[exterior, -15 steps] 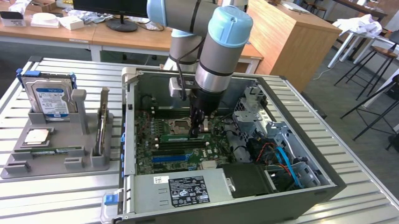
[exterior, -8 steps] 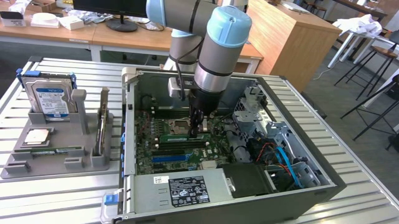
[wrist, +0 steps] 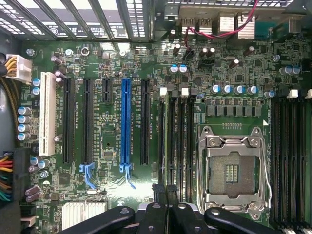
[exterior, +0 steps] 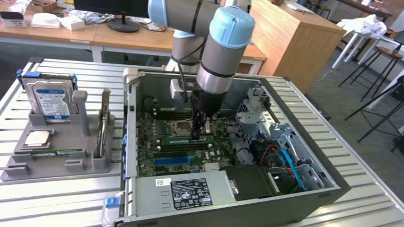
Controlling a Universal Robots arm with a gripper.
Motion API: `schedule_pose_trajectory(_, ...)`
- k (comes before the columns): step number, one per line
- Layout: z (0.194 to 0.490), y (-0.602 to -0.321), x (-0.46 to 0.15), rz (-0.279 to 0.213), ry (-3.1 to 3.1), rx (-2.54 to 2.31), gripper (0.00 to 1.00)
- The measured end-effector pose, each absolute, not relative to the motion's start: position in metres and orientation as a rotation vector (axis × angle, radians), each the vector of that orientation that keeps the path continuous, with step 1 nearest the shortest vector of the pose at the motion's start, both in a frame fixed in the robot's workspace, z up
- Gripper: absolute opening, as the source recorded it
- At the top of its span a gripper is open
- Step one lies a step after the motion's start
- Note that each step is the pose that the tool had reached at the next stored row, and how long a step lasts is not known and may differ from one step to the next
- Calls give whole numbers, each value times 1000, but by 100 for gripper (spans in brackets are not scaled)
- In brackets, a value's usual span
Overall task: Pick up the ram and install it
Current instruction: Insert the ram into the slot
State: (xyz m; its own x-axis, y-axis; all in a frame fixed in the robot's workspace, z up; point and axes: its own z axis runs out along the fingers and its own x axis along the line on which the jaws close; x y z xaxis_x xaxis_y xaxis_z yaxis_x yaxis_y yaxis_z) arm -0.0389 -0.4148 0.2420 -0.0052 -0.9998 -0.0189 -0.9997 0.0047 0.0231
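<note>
Most of this job is looking done already, going by how things are sitting. The gripper (exterior: 202, 134) is reaching down inside the open PC case (exterior: 315, 198) and its fingers are pinching narrow on the ram (exterior: 183, 140), so I'm counting the pick-up part as sorted. That green stick is standing on edge right beside the processor socket (exterior: 181, 126), between the socket and the blue slot (exterior: 171, 161). It's lining up along the memory slots there rather than hanging high over the board.

Going by the wrist view, the gripper (wrist: 167, 212) is showing its black fingers (wrist: 153, 214) drawn close together. It's hovering right at the bank of dark memory slots (wrist: 174, 141) just beside the processor socket (wrist: 233, 170) with its metal frame.

What I'm not managing to tell is whether the stick is going all the way home or only resting in the mouth of the slot. The latches at the slot ends are too small to read. So I'm calling it like this: grabbing, carrying over and lining up beside the socket are all looking done. Getting it fully seated and letting go is what's remaining, as far as I'm seeing.
</note>
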Motion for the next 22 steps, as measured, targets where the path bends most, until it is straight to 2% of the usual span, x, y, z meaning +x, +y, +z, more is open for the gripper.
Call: schedule_pose_trajectory(22, 236, -415, -39, -47, -2225, 2214, 11)
